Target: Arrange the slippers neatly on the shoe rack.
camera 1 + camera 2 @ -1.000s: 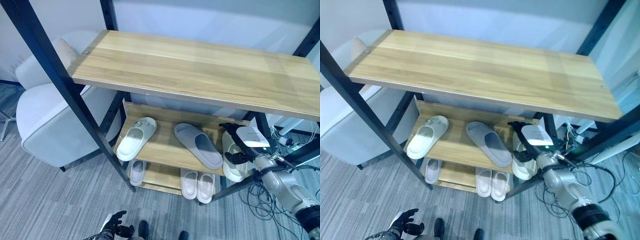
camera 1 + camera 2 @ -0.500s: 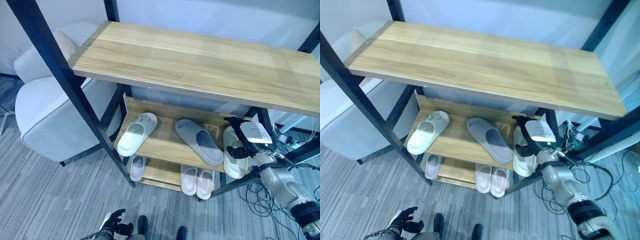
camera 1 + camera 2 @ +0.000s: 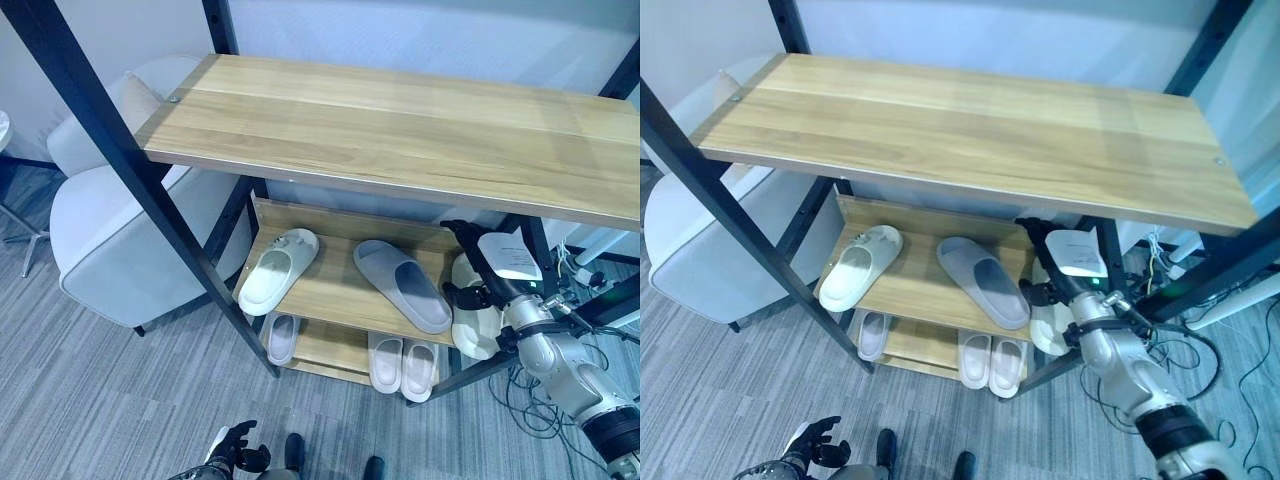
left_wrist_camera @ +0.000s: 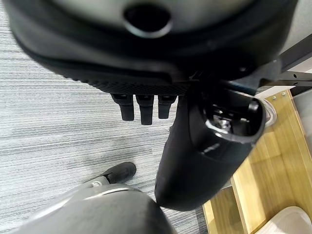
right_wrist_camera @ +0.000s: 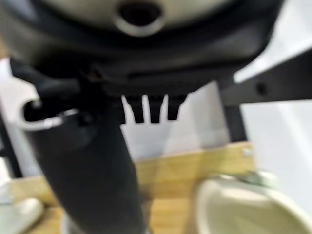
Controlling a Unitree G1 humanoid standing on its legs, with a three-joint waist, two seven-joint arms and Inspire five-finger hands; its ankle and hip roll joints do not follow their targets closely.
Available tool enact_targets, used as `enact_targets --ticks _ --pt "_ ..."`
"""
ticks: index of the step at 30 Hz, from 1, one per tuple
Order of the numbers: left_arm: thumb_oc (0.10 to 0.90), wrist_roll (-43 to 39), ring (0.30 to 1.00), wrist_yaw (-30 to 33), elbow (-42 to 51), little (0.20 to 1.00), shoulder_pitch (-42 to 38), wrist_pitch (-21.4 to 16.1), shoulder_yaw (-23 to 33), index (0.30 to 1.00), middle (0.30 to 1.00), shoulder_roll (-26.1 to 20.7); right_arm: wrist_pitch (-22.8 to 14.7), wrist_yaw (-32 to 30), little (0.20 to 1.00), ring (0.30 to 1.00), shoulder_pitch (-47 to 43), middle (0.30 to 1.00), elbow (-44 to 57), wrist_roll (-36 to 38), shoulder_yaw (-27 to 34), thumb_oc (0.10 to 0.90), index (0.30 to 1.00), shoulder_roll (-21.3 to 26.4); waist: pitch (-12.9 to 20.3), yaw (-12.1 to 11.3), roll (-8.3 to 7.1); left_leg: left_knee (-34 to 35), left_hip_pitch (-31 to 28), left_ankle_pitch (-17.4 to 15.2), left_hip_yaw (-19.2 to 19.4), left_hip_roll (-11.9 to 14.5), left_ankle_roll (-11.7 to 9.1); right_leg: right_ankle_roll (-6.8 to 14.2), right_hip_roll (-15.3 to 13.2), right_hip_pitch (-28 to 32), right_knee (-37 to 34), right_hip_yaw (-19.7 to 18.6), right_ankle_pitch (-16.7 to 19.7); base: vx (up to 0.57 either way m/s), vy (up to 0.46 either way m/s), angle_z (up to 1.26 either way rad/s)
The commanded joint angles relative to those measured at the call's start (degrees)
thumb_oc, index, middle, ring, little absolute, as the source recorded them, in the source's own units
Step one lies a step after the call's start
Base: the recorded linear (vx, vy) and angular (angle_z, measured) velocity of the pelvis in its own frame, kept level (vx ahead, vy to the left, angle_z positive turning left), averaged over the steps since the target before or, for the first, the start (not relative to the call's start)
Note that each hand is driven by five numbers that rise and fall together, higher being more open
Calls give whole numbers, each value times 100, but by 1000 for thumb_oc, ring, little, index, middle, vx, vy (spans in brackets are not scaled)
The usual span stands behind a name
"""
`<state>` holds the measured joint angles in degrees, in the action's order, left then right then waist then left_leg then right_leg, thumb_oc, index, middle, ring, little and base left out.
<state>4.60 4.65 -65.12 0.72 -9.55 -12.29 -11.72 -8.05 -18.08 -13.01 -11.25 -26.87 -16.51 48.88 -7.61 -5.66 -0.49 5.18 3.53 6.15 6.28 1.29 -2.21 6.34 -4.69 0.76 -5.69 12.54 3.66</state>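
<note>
A cream-white foam slipper sits at the right end of the shoe rack's middle wooden shelf, hanging partly past that edge. My right hand is right at it, thumb above it, not touching it, but I can't tell how the fingers sit. On the same shelf there's the grey foam slipper I'm reaching for, lying diagonally in the middle, and a white foam slipper at the left end, with open wood between them. Pale pink slippers sit on the lower shelf. My left hand hangs low by the floor, fingers loosely curled, holding nothing. A white armchair stands left of the rack.
</note>
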Motion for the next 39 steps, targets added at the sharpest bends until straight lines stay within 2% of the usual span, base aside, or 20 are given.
enact_targets --ticks 1,8,18,39 --pt "800 334 900 -131 -442 900 231 70 -658 900 900 253 -292 -189 900 900 -779 900 566 124 299 800 900 112 336 -391 -227 -18 -214 -452 -39 221 -458 497 -242 52 69 133 -36 0 0 0" --pt "800 340 900 -135 -438 900 257 68 -692 900 900 254 -298 -111 900 900 -1035 900 437 188 18 800 900 123 328 -422 -240 -18 -227 -453 -44 232 -462 497 -252 57 69 146 -28 0 0 0" --pt "800 279 900 -112 -475 900 252 63 -786 900 900 215 -233 -66 900 900 -1620 900 -280 358 -547 800 900 157 255 -502 -307 -18 -156 -428 -66 240 -473 504 -259 -3 69 164 0 0 0 0" --pt "800 89 900 -38 -416 900 175 58 -871 900 900 190 -71 -162 900 900 -2197 900 -1196 324 -1085 800 900 26 91 -668 -392 -18 20 -380 -130 227 -465 509 -277 -145 69 204 37 -2 2 1"
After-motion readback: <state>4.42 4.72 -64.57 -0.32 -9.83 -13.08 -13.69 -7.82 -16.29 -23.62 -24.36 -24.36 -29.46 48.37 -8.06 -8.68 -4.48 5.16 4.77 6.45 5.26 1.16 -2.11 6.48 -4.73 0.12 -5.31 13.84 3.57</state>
